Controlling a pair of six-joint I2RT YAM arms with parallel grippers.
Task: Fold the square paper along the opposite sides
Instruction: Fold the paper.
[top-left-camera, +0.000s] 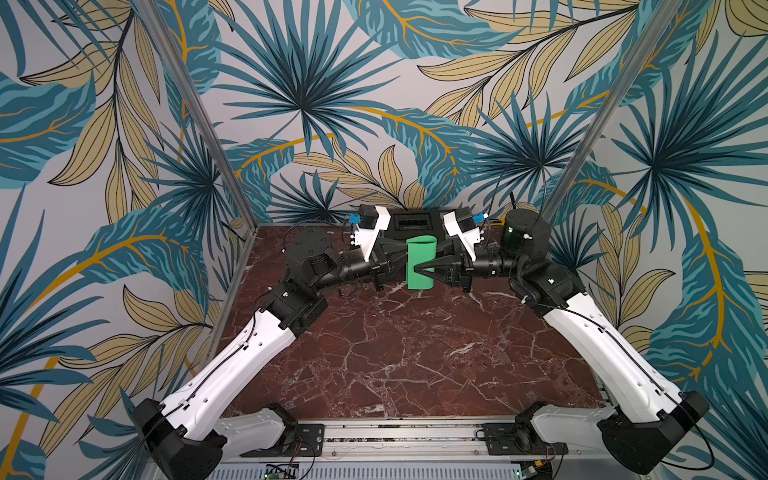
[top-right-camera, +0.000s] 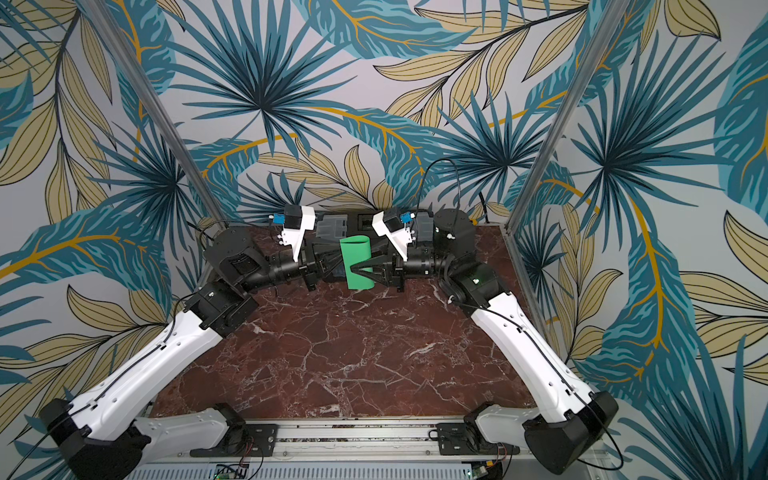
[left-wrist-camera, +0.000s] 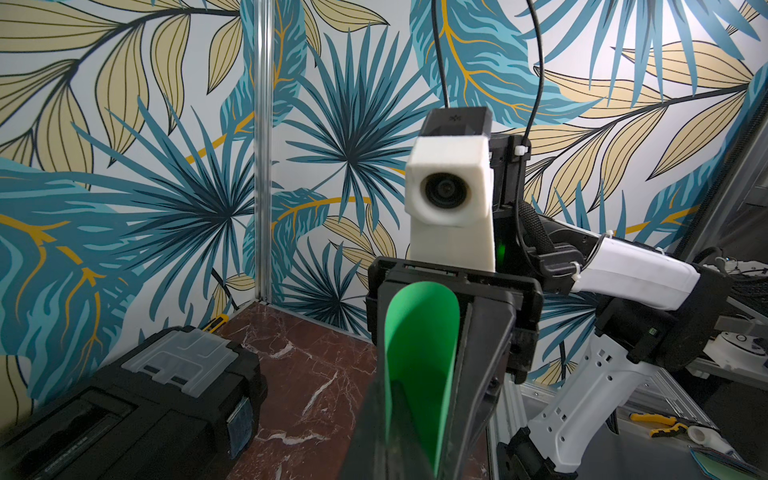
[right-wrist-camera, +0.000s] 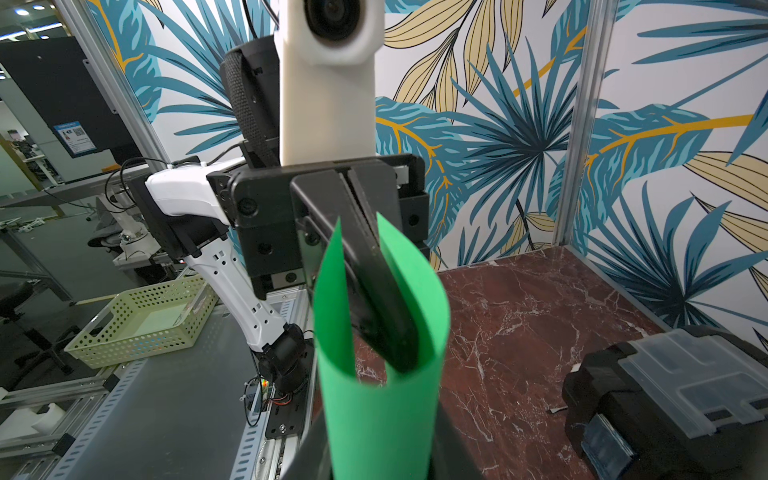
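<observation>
The square paper (top-left-camera: 420, 254) (top-right-camera: 355, 254) is a bright green sheet bent into an upright U, held in the air above the back of the marble table (top-left-camera: 395, 353). My left gripper (top-left-camera: 409, 265) (left-wrist-camera: 390, 386) reaches in from the left and is shut on one wall of the paper (left-wrist-camera: 419, 332); in the right wrist view its dark fingers (right-wrist-camera: 386, 324) run down inside the U. My right gripper (top-left-camera: 418, 268) (right-wrist-camera: 380, 449) comes from the right. Its two fingers flank the bent paper (right-wrist-camera: 374, 415), one in front and one behind, closing on the bend.
A black toolbox (top-left-camera: 411, 222) (left-wrist-camera: 124, 407) (right-wrist-camera: 665, 395) with clear lid compartments stands at the back wall, just behind the paper. Aluminium posts (top-left-camera: 195, 108) frame the cell. A yellow perforated basket (right-wrist-camera: 141, 320) sits outside on a grey bench.
</observation>
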